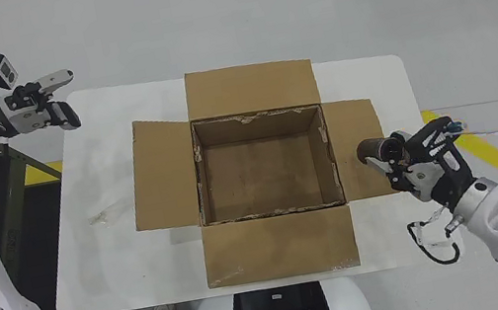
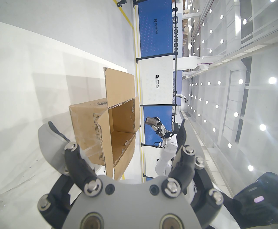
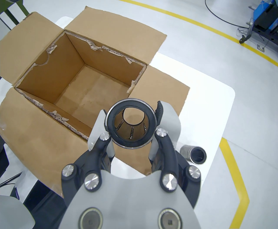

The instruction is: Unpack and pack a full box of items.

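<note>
Box [image 1: 280,245] sits mid-table, all four flaps folded out flat, cavity bare down to the cardboard floor, torn paper along the rim. One bushing [image 3: 130,141], a steel sleeve with black end rings and ball rows visible inside the bore, is off the table in the right gripper [image 3: 131,112]. The fingers pinch it across the body from both sides, and it hangs over the box's right flap. A second bushing [image 3: 193,154] stands upright on the white table [image 1: 117,258], just beside the right flap's outer edge. Left gripper [image 1: 65,97] hovers over the table's far left corner, well apart from the box, fingers spread wide with nothing between them.
</note>
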Tool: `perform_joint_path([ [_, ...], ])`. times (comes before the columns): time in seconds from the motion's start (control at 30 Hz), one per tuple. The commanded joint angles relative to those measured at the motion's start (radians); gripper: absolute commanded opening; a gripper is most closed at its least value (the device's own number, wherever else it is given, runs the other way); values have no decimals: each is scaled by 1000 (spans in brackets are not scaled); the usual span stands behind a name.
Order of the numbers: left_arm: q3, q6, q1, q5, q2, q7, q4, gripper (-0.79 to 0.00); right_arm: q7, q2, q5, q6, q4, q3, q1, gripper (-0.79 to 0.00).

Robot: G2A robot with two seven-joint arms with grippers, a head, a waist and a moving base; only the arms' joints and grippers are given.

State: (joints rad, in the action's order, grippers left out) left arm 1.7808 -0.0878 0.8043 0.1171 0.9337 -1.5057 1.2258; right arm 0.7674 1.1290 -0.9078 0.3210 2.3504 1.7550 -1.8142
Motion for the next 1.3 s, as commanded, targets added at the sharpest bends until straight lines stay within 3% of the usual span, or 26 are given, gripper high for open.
perform_joint_path([
  [0.0, 0, 0, 0, 0, 0, 0, 0, 0, -12, -1, 13, 2, 0, 52, -42, -785],
  [0.23, 0, 0, 0, 0, 0, 0, 0, 0, -37, 1, 54, -5, -12, 194, -173, -785],
  [0.43, 0, 0, 0, 0, 0, 0, 0, 0, -43, 3, 62, 4, -65, 238, -235, -785],
  [0.8, 0, 0, 0, 0, 0, 0, 0, 0, -66, 4, 10, 8, -180, 193, -262, -785],
  [1.27, 0, 0, 0, 0, 0, 0, 0, 0, -101, 3, -82, -40, -339, 81, -180, -785],
])
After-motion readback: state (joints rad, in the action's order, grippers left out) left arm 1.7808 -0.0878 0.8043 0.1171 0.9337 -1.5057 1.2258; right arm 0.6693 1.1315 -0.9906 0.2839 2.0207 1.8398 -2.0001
